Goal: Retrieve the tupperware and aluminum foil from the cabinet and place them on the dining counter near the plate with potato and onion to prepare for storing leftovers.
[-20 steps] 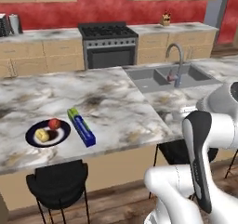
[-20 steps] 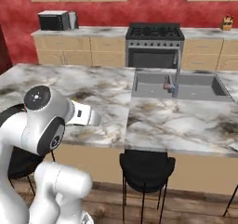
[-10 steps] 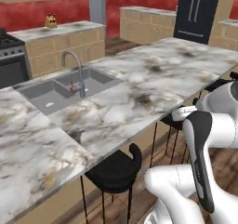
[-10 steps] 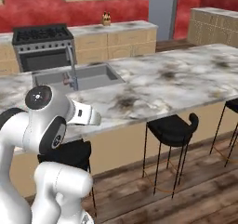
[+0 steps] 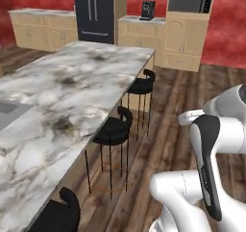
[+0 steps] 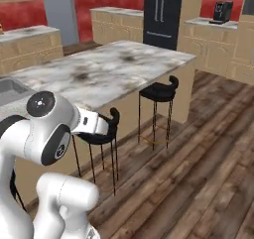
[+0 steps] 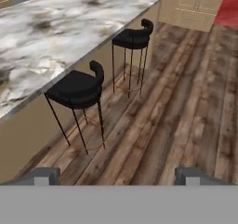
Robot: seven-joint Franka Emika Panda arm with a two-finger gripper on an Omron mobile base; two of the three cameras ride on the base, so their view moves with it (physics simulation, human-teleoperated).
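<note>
Gripper (image 7: 118, 174) spread wide, fingertips (image 7: 45, 175) well apart, nothing btwn them, touching nothing; it hangs over the wood floor (image 7: 186, 93). Just ahead: near black stool (image 7: 78, 89) tucked under the dining counter (image 7: 56, 32) overhang, then a 2nd stool (image 7: 134, 37) farther along the same edge. The counter's marble top runs left of the arm, w/ a sink corner (image 5: 7, 111) at the left edge. Far back: dark fridge (image 5: 94, 12), tan cabinets (image 5: 185, 41), coffee machine (image 5: 147, 9), microwave (image 5: 190, 1), red wall.
</note>
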